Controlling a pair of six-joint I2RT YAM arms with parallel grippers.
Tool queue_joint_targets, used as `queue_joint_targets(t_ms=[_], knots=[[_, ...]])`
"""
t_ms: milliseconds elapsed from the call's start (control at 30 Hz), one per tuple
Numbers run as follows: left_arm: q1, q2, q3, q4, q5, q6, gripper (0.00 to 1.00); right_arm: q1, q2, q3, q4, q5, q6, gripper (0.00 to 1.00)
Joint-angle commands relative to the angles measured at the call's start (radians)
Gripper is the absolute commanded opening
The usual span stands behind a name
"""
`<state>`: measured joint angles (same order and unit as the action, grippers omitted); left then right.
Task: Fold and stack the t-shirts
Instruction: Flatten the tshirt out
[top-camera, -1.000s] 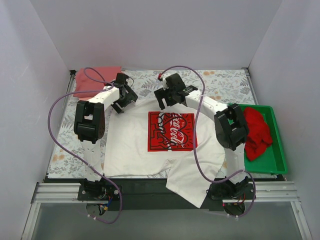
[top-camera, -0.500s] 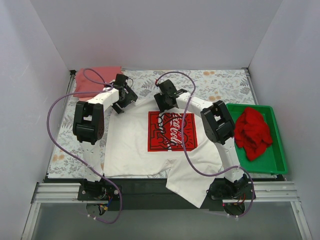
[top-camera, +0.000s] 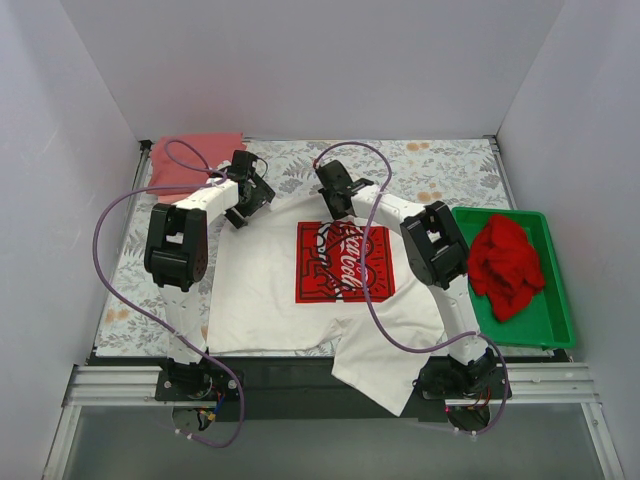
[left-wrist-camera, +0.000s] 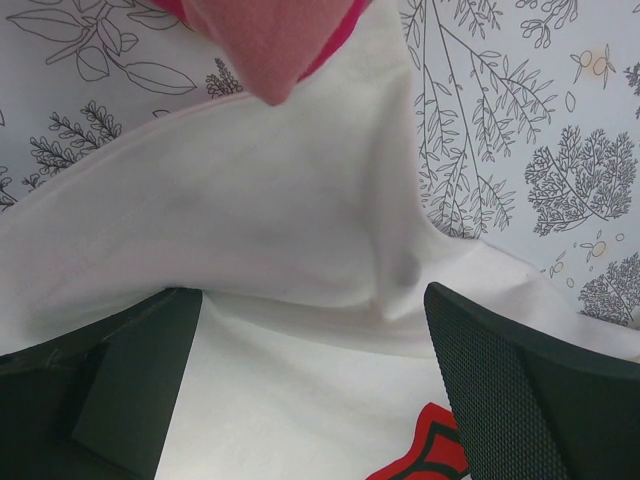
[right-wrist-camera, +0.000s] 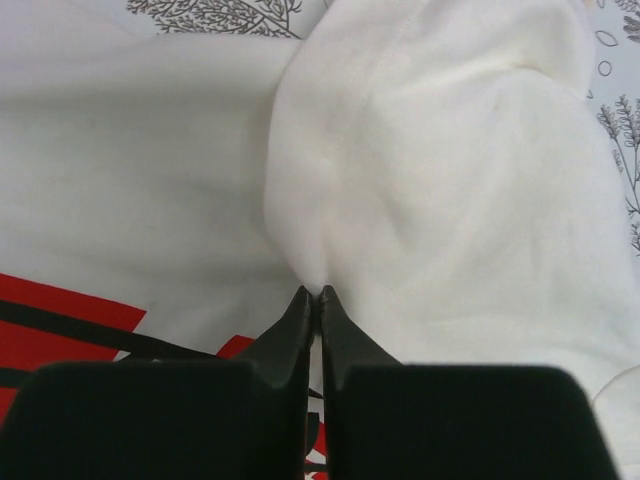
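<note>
A white t-shirt (top-camera: 265, 290) with a red Coca-Cola print (top-camera: 343, 262) lies spread on the floral table cover, one part hanging over the near edge. My right gripper (top-camera: 338, 208) (right-wrist-camera: 318, 293) is at the shirt's top edge above the print, shut on a pinched fold of white fabric (right-wrist-camera: 420, 180). My left gripper (top-camera: 248, 203) (left-wrist-camera: 312, 330) hovers open over the shirt's upper-left shoulder, with cloth between its fingers but not pinched. A bright red t-shirt (top-camera: 505, 262) lies crumpled in the green tray. Folded pink t-shirts (top-camera: 190, 158) (left-wrist-camera: 270, 40) sit at the back left.
The green tray (top-camera: 555, 320) stands at the table's right side. White walls enclose the table on three sides. Purple cables loop above both arms. The floral cover (top-camera: 440, 165) shows along the back and left (top-camera: 125, 290).
The right gripper has come down onto the shirt's top edge and shut on a fold of it, and its elbow has swung left. The left gripper has stayed open in place.
</note>
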<state>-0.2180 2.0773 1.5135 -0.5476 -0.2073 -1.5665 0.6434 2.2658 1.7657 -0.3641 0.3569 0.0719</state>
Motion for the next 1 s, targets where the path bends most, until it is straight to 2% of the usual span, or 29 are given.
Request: queue_joint_targets(t_ms=[0,233,567,833,967], knots=[[0.012,0.018,-0.052,-0.089,-0.047,-0.010,0.95,-0.013,-0.040,0.037,-0.015,0.057,-0.026,0.01],[0.016,0.018,-0.062,-0.091,-0.057,-0.004,0.95,-0.057,-0.058,0.052,-0.027,0.117,-0.092,0.01],[0.016,0.021,-0.059,-0.077,-0.053,0.026,0.95,-0.252,-0.086,0.087,0.008,0.071,-0.262,0.01],[0.016,0.040,-0.039,-0.055,-0.034,0.049,0.95,-0.370,0.001,0.182,0.155,0.034,-0.498,0.01],[0.016,0.053,-0.022,-0.054,-0.023,0.054,0.95,-0.392,0.111,0.299,0.241,0.117,-0.610,0.01]])
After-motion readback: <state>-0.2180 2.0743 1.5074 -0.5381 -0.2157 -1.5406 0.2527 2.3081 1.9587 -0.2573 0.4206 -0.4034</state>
